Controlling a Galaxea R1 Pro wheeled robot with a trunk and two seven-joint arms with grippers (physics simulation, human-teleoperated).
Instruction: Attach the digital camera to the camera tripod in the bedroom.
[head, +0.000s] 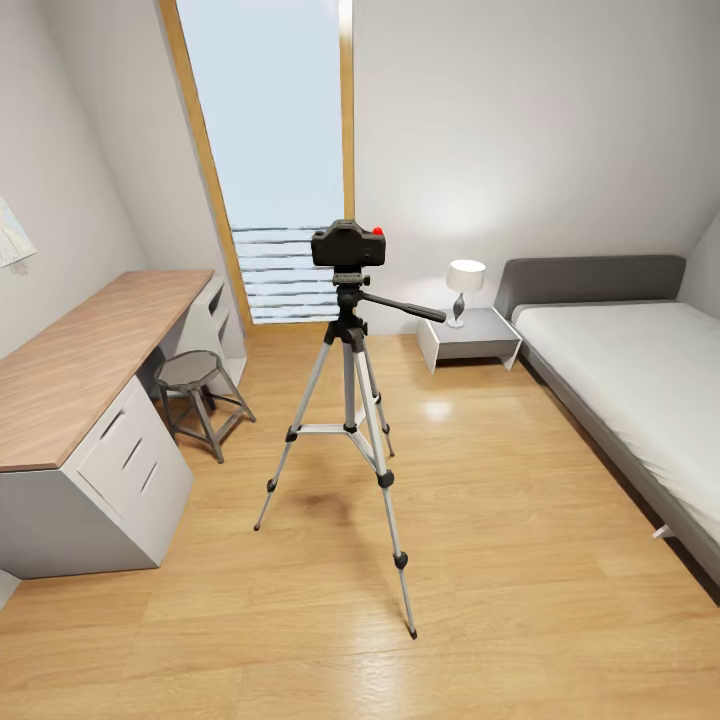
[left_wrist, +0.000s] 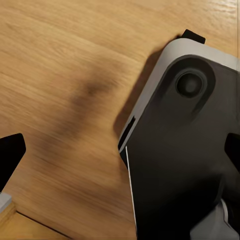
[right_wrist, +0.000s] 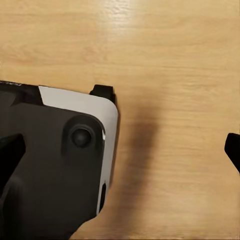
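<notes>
Already the camera (head: 347, 244) sits atop the tripod (head: 349, 400), which stands mid-floor (head: 500, 560) between desk (head: 80, 370) and bed (head: 630, 390). Both grippers hang spread and empty over the robot's base (left_wrist: 185, 160). The attaching looks done; next calls only for checking the seating.

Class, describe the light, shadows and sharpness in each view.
Head view: sharp; lit lamp throws a glow on the wall; faint tripod shadow on the floor. Both wrist views: soft, blurred dark shadows on the wood floor.
</notes>
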